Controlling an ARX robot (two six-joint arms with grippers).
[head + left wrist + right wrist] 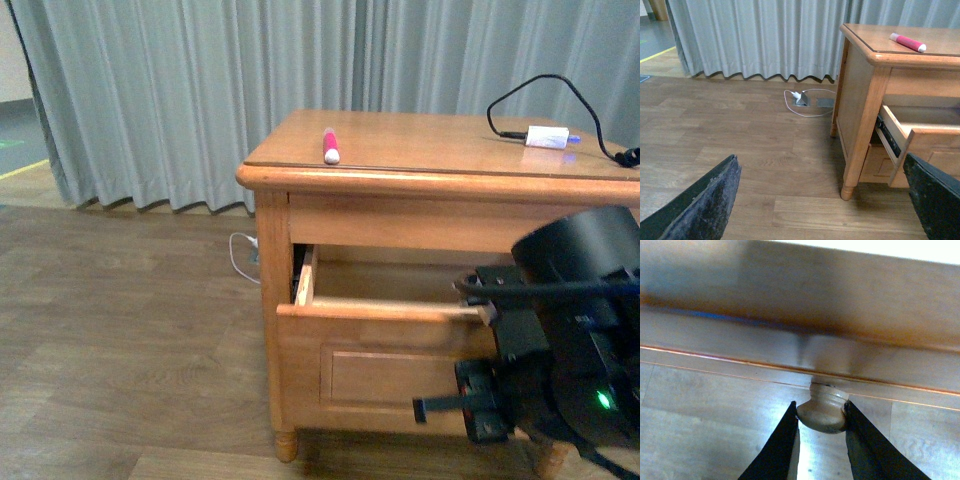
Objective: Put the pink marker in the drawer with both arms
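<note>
The pink marker (331, 145) (908, 42) lies on the nightstand top near its front left corner, white end toward the front. Below it the upper drawer (380, 310) (920, 135) is pulled partly out, and its inside looks bare. My right arm (580, 320) is in front of the drawer's right part. In the right wrist view my right gripper (821, 407) is shut on the round wooden knob (824, 412) of the drawer front (800, 340). My left gripper (820, 159) hangs open, high over the floor to the left of the nightstand, with nothing between its fingers.
A white plug (547, 137) with a black cable lies on the nightstand top (430, 130) at the back right. The lower drawer (400, 375) is closed. A white cable (802, 97) loops on the wooden floor near the grey curtain (200, 90).
</note>
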